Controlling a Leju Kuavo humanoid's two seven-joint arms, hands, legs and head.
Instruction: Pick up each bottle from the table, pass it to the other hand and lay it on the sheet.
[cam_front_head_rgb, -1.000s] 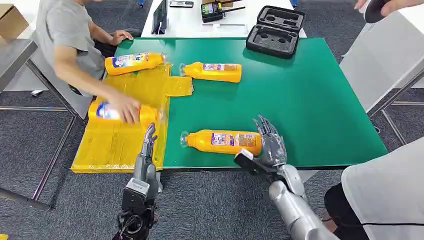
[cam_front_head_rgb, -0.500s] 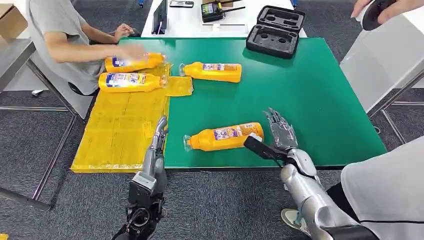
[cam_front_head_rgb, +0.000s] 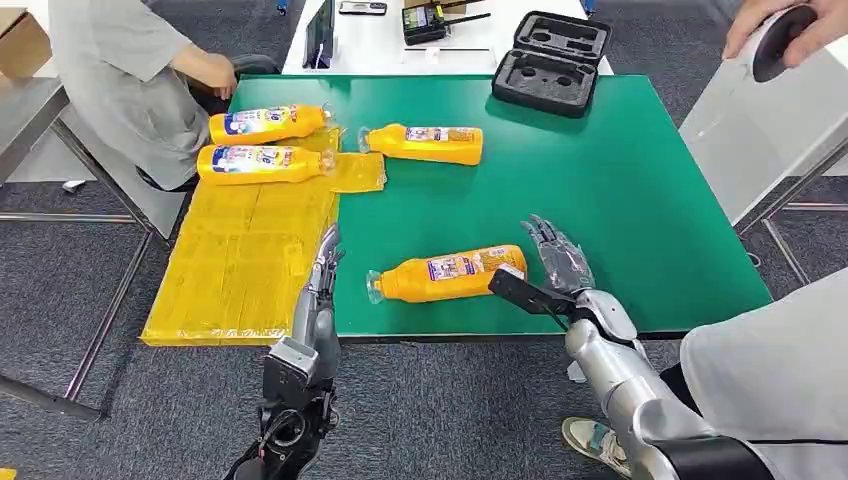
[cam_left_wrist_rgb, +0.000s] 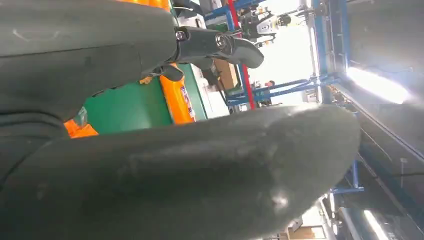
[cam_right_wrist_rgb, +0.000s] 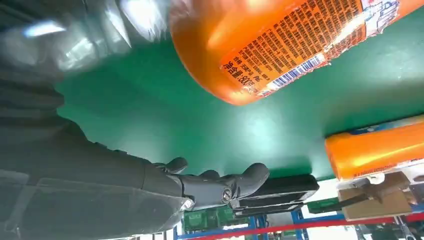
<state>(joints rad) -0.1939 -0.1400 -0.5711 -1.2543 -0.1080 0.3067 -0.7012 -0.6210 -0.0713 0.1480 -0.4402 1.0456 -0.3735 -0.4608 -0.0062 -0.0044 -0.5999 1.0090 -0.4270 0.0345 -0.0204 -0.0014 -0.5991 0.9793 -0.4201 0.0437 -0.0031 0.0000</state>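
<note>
Four orange bottles lie on their sides. Two rest on the yellow sheet: one at its far end, another just nearer. A third lies on the green table beside the sheet. The nearest bottle lies tilted near the front edge, its cap toward the sheet. My right hand is open at this bottle's base, fingers spread, thumb by the base; the right wrist view has that base close up. My left hand is open, fingers straight, at the sheet's inner edge, left of the cap.
A black foam case sits at the table's far edge. One person sits by the far left corner. Another person stands close at my right. A hand holds a dark device at the upper right.
The person slid a bottle up the sheet beside the far one, then drew the arm back. The nearest bottle turned slightly. My right hand shifted right; my left hand moved right and forward.
</note>
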